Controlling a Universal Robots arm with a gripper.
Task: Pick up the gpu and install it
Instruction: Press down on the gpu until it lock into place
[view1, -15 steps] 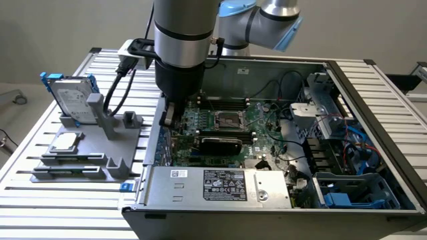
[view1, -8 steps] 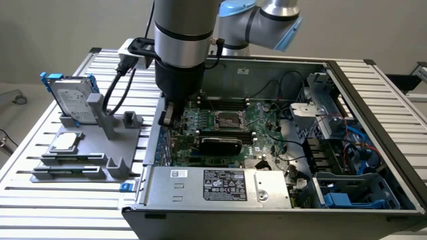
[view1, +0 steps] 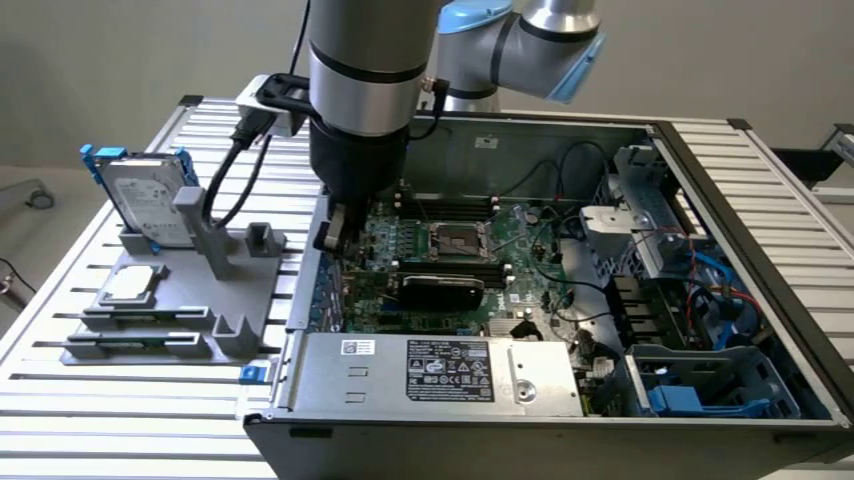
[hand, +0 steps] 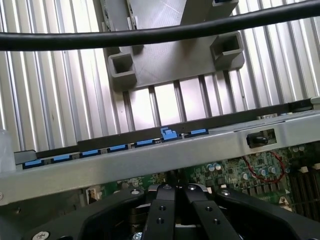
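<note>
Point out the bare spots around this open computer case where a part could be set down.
Free: slatted table in front of the grey fixture, and the strip behind the computer case at the exterior view's right. Crowded: the motherboard and blue cable bay.

My arm blocks the case's (view1: 667, 140) rear slot area in the exterior view. End effector (hand: 175, 192) fingertips cut off by wrist view's edge. PSU label (view1: 450, 370) text too small.
</note>
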